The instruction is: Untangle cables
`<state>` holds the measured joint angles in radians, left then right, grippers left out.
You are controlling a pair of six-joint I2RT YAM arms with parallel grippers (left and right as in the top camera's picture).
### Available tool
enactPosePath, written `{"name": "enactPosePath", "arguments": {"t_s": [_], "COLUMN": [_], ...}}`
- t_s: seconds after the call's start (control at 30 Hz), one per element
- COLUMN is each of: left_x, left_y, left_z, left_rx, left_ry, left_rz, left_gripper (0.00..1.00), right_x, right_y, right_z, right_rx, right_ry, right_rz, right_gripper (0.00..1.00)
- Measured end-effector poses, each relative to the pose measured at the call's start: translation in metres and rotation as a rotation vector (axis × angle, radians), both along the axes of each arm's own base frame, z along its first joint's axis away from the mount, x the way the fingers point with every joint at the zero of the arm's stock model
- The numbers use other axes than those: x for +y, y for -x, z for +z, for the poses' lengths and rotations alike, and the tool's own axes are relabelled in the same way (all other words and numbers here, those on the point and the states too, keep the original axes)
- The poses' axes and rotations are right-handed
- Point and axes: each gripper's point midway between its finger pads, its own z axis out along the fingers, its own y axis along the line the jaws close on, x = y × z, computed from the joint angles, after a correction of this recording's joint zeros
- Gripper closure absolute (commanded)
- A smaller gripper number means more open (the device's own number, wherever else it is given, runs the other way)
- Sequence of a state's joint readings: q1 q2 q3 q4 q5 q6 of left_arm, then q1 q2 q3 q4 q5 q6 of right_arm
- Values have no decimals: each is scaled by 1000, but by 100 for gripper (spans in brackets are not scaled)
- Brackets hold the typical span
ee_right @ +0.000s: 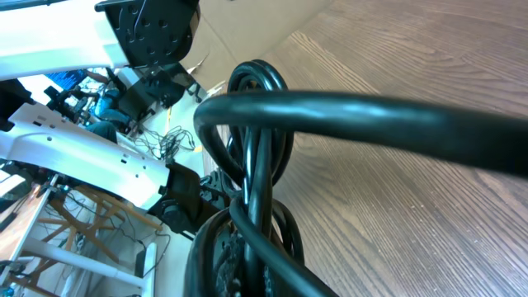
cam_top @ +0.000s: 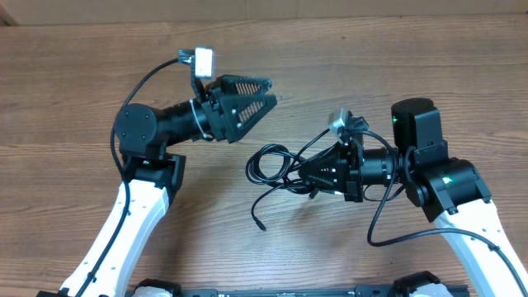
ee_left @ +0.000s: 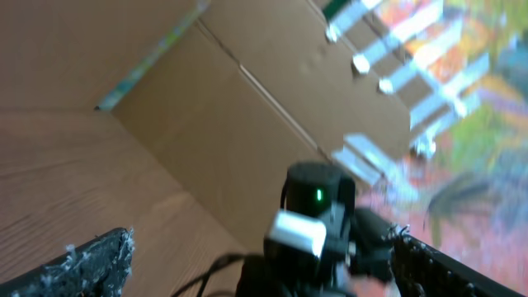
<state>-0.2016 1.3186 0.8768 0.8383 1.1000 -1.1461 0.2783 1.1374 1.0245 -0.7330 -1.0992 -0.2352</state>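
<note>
Across the whole overhead frame spreads the wooden table (cam_top: 355,49), with a strip of cardboard (cam_top: 247,8) along its top edge.

On the left half of that frame the left arm (cam_top: 157,128) rises from the lower edge on a white link, bends at a black joint, and reaches toward the upper centre. On the right half the right arm (cam_top: 429,165) comes up from the lower right corner and turns to point left, toward the middle of the table.

The left gripper (cam_top: 271,91) sits in the upper centre, well apart from the cords and empty. In the left wrist view its two fingers (ee_left: 99,264) stand at the lower corners of the frame, spread as wide as they go. Between them shows the blurred black housing of the other arm, with a small green light.

The right gripper (cam_top: 304,173) sits just right of centre, its jaws closed tight on the cables (cam_top: 280,175).

The cables hang in a knot above the centre of the table, touching the right gripper's tip. Loops fan out to the left of it. In the right wrist view the cables (ee_right: 371,115) fill the frame: one strand crosses from right to left, and coils stack in the lower centre.

One loose end (cam_top: 261,224) trails down to the lower centre and hangs above the wood.
</note>
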Motion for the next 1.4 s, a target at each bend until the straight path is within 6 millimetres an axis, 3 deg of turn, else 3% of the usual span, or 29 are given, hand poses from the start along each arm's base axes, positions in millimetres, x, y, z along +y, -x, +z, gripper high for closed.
{"name": "enactPosePath", "arguments": {"t_s": [0.2, 0.37, 0.57, 0.8, 0.87, 0.93, 1.03, 1.17, 1.27, 1.33, 1.4], "left_x": [-5, -7, -6, 3, 9, 24, 42, 46, 46, 50, 56], "left_y": [34, 44, 21, -7, -11, -17, -20, -19, 0, 16, 29], "left_z": [-18, -44, -75, -110, -130, -165, -194, -199, -200, -194, -170], "left_rx": [-124, -41, 164, 250, 307, 409, 487, 380, 348, 342, 277], "left_ry": [-110, -163, -196, -293, -355, -470, -587, -665, -733, -796, -854], "left_rz": [-191, -286, -165, 40, 94, 208, 320, 310, 225, 183, 161], "left_gripper": [0, 0, 0, 0, 0, 0, 0, 1, 0, 0, 0], "right_x": [-13, -16, -15, -16, -17, -18, -20, -21, -21, -21, -21], "right_y": [-13, -15, -14, -17, -18, -20, -24, -28, -30, -30, -31], "right_z": [1, 2, 3, 1, 0, -3, -6, -6, -5, -5, -5], "right_rx": [25, 41, 49, 65, 64, 66, 70, 57, 50, 49, 45], "right_ry": [-4, -14, -20, -8, -3, 11, 29, 36, 37, 38, 36], "right_rz": [-69, -81, -78, -98, -105, -123, -147, -165, -170, -172, -172], "right_gripper": [96, 96, 96, 96, 96, 96, 96, 96, 96, 96, 96]}}
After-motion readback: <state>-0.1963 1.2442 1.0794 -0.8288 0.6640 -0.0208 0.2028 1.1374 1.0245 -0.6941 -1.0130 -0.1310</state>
